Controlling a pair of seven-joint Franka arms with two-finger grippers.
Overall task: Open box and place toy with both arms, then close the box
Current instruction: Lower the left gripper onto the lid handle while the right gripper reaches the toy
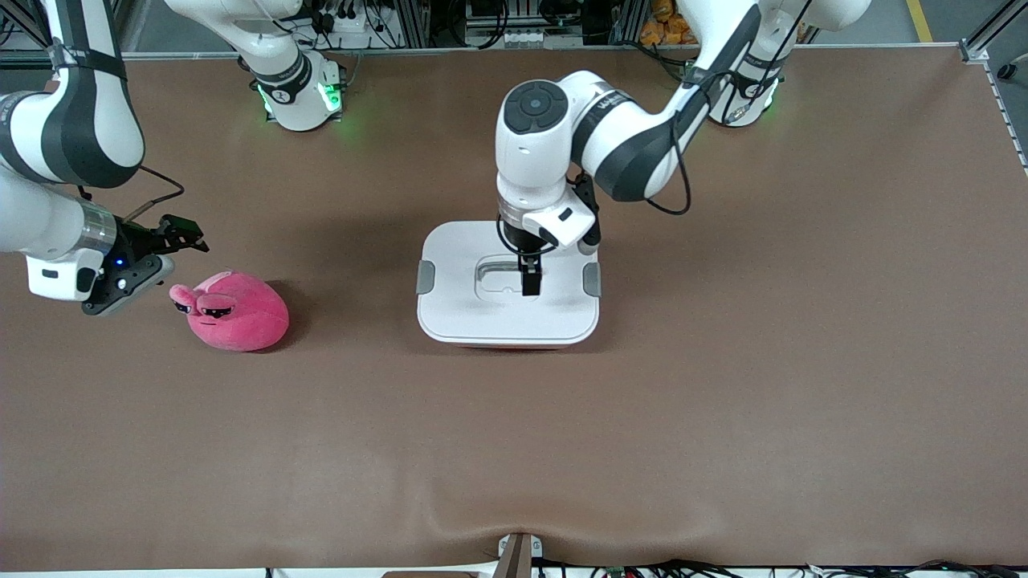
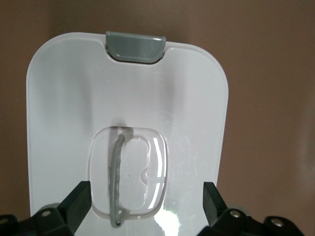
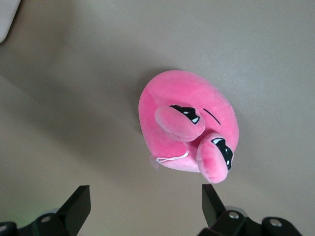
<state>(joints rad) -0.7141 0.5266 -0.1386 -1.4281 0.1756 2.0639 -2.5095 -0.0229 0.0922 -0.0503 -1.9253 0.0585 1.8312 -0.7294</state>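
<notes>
1. Toy: one, hot pink, lying on the table toward the right arm's end, well apart from the box and a little nearer the front camera than the box's middle. Nothing touches it.
2. Box: one, at mid-table, its white lid seated flat. Two grey clips counted, one at each end of the lid; the wrist view shows one of them lying down against the lid rim. One clear handle stands up from its recess.
3. Left gripper: over the lid, pointing down at the handle recess. Fingers stand apart, one to each side of the handle, holding nothing. They do not touch the lid.
4. Right gripper: in the air just beside the toy, jaws spread and empty. The wrist view shows the toy ahead of the fingers, not between them.
5. Step in hand, as judged: the opening has not begun; the lid is on and the toy is outside.
6. Next move, as judged: the left gripper must lower onto the handle and clamp it, though the clips may need freeing first. The right gripper must centre over the toy before descending.
7. Arms counted: two.
</notes>
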